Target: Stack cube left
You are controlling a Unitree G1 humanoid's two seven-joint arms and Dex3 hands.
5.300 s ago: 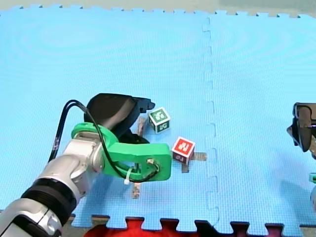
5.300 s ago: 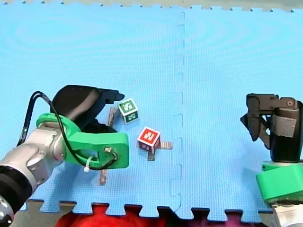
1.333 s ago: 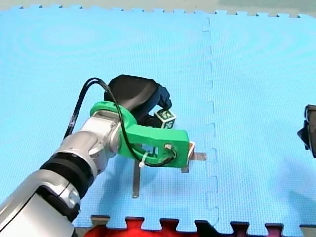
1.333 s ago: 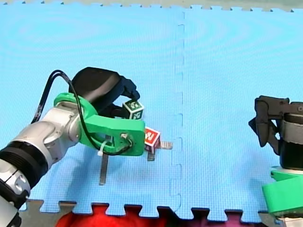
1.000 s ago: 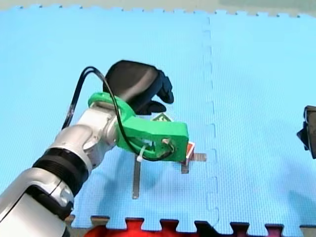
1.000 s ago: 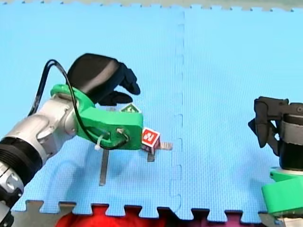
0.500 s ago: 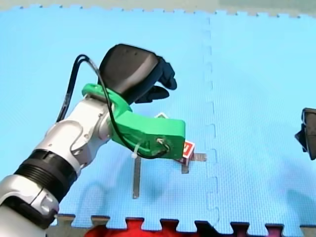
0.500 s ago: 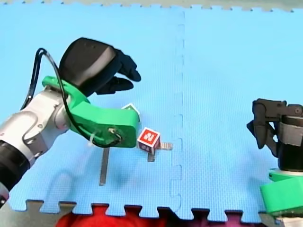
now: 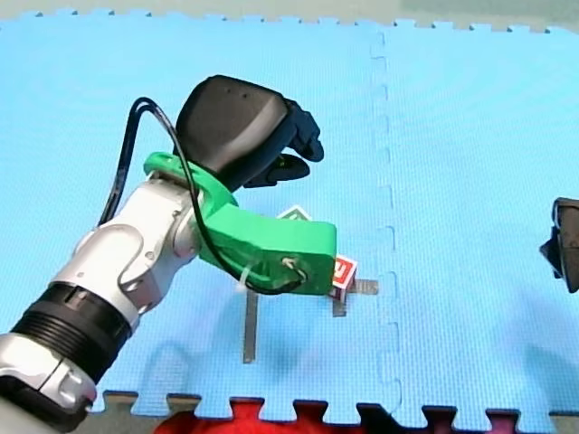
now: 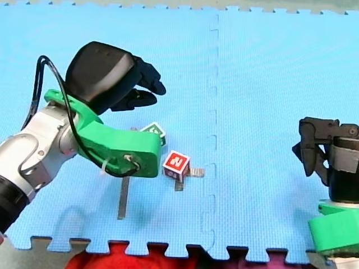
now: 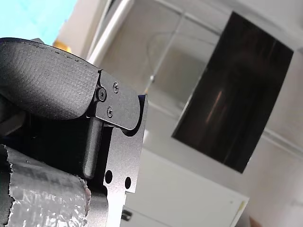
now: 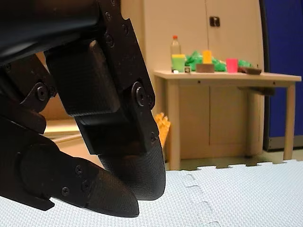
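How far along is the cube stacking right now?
Done: nothing is stacked yet. The green cube and the red cube sit separately on the blue mat, the green one partly hidden behind the green wrist bracket.
In hand: nothing. The left hand is raised above the cubes, empty. The right hand is at the mat's right edge, also empty.
Left: grasp one cube and set it on the other.

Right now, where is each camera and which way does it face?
First head view: head, down at blue mat; left hand raised, empty.
Second head view: alongside; shares green cube, red cube; right hand at right.
First wrist view: wrist, upward at a wall; black finger.
Second wrist view: wrist, across mat toward a table; black fingers.
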